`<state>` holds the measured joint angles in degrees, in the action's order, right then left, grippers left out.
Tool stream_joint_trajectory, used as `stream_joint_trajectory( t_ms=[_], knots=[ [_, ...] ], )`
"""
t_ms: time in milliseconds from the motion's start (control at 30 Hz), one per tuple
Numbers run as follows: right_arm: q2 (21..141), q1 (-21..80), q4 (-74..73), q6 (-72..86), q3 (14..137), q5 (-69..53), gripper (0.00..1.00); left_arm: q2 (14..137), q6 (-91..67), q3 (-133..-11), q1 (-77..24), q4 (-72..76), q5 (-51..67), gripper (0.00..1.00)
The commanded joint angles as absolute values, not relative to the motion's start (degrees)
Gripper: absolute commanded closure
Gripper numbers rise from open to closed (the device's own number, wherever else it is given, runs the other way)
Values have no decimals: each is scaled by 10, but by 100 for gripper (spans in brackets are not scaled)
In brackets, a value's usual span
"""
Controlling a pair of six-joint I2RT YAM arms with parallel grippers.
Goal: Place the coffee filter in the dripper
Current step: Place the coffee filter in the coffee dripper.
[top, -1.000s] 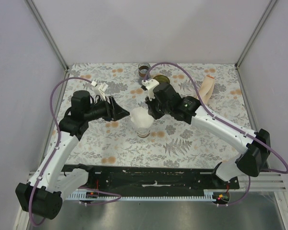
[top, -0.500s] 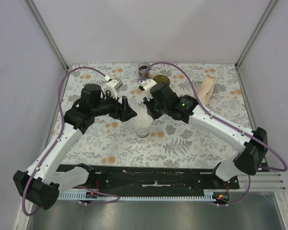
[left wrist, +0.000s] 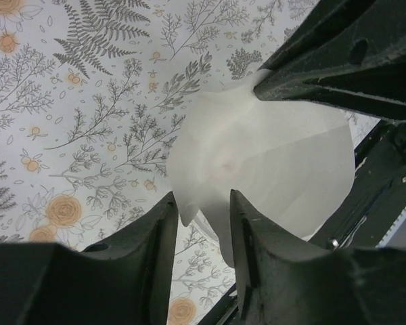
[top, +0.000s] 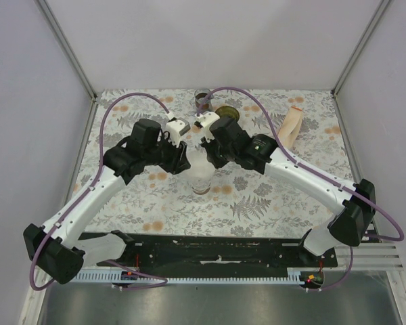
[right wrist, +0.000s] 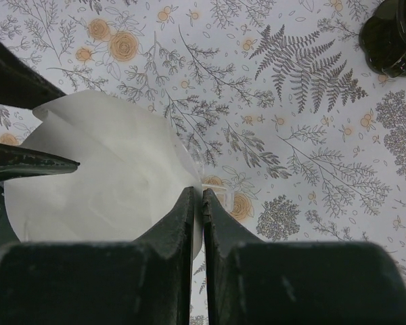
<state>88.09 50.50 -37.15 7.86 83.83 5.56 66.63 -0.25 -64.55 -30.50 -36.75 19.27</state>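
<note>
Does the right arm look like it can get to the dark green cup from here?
Probably yes. The dark green cup stands near the right gripper, with only flowered tablecloth between them. But that gripper is pinching the white paper by its edge.

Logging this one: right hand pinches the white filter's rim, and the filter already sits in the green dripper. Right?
Not in the dripper: the right wrist view shows it standing apart from the filter. The right hand does pinch the rim.

Floral table [top: 271, 196]: jar [top: 203, 99], dripper [top: 225, 112] at far edge; peach packet [top: 292, 126] right; carafe [top: 202, 186] centre.
</note>
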Motion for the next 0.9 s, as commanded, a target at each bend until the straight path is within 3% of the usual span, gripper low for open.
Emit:
stream_joint_trajectory(
  t_ms=[0,200,233,267,367,500,700,867],
  knots=[
    [880,507,-376,70,860,76,88,670,39,-679,-311,-409,188,63],
    [879,507,-374,69,857,77,88,683,30,-687,-314,-415,202,92],
    [877,507,-374,69,857,77,88,686,30,-690,-314,-414,201,93],
    [877,507,-374,69,857,78,88,688,30,-693,-316,-414,202,92],
    [876,508,-368,69,856,80,88,700,27,-711,-319,-415,214,68],
    [875,508,-365,69,856,75,87,723,26,-743,-325,-420,218,49],
    [870,509,-360,65,853,74,87,755,61,-758,-345,-457,185,39],
    [869,508,-354,65,849,72,86,782,69,-763,-345,-462,126,38]
  ],
)
